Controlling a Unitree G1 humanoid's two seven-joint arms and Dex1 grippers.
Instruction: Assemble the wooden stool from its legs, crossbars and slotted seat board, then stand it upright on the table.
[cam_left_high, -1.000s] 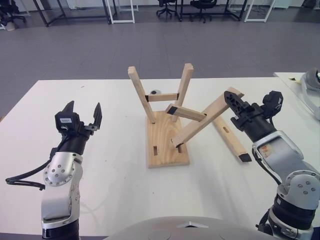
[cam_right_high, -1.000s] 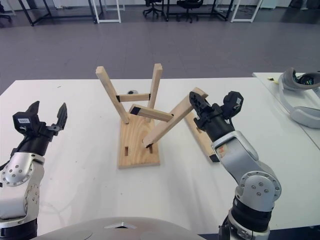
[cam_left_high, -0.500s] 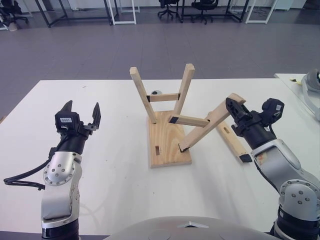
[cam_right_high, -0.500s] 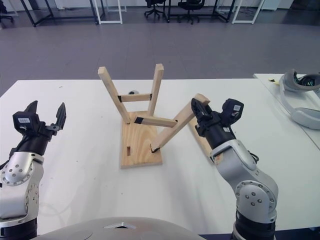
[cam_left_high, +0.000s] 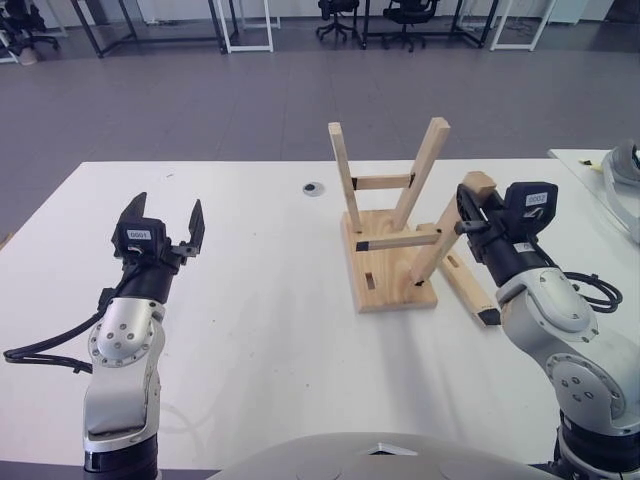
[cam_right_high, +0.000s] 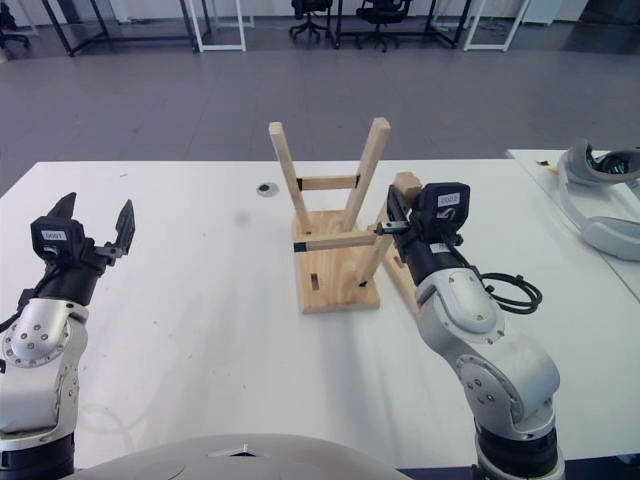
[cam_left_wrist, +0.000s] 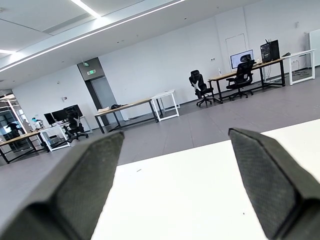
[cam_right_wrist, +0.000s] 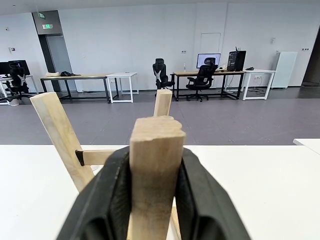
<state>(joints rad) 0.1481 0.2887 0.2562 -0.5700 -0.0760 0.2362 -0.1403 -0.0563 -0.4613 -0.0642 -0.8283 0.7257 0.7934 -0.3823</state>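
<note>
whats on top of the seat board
Three legs stand on the seat board, the far two tied by one crossbar, the nearest joined to another whose left end is free; the right gripper grips the nearest leg. Whether its foot sits in a slot is hidden.

Lighting: bright, even, indoor.
Source: ceiling strip lights (cam_left_wrist: 95, 11), seen overhead in the left wrist view.
Tabletop (cam_left_high: 250, 300): white, uniformly lit from edge to edge.
Shadows: faint, short and soft-edged, lying close under the seat board (cam_left_high: 390, 270).
Left claw (cam_left_wrist: 176, 134): fingers (cam_left_wrist: 90, 180) read dark, near silhouette, against the bright room behind.
</note>
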